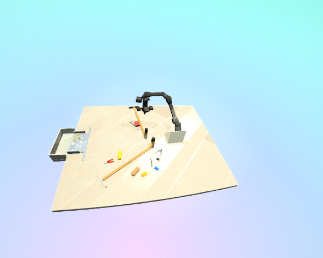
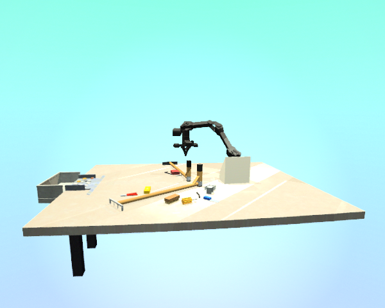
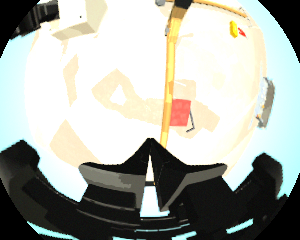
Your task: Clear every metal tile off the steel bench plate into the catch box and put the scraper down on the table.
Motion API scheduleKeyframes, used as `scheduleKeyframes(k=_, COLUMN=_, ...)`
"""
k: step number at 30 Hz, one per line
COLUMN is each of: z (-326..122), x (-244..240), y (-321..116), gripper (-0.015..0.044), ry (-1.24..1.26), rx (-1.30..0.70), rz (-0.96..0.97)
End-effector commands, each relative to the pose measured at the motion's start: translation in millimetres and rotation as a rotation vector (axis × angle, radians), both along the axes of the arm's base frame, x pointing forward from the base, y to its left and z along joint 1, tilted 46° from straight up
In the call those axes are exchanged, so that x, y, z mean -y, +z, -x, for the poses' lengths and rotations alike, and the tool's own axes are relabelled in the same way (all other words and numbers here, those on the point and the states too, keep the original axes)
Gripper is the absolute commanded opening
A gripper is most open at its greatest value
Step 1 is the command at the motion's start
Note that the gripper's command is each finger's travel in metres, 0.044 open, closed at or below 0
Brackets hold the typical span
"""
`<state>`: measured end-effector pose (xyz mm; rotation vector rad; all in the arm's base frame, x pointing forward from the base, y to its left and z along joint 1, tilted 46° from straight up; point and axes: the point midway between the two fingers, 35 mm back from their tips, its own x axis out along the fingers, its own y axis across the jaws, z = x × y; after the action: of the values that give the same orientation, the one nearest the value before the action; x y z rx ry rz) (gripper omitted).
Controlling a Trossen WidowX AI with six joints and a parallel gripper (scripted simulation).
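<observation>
My gripper (image 1: 144,113) (image 2: 185,154) (image 3: 150,140) is shut and empty, raised above the far part of the table. The long scraper (image 1: 138,119) (image 2: 178,169) (image 3: 170,75) lies below it, with a wooden handle, a dark blade at the far end and an upright black-topped grip at the near end. The steel bench plate (image 1: 85,144) is at the left table edge. Several small white and orange metal tiles (image 1: 81,142) lie on it between dark side rails. The grey catch box (image 1: 58,157) (image 2: 50,192) adjoins its outer end; its floor is partly hidden.
A long rake (image 1: 126,163) (image 2: 153,194) lies across the middle, with its own upright grip. A red block (image 1: 137,123) (image 3: 180,112) is beside the scraper. A yellow block (image 1: 119,155), red pliers (image 1: 109,160), a brown block (image 1: 135,171) and a pale panel (image 1: 175,137) also stand or lie about.
</observation>
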<state>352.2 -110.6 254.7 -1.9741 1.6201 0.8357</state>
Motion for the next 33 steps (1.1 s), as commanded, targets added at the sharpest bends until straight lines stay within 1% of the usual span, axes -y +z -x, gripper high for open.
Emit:
scheduleKeyframes(k=1, z=-2, x=8, y=-10, gripper=0.0000, ry=0.002, rx=-0.011, rz=-0.003)
scheduleKeyframes(k=33, z=-8, x=65, y=-63, gripper=0.0000, ry=0.018, rx=-0.029, rz=0.006)
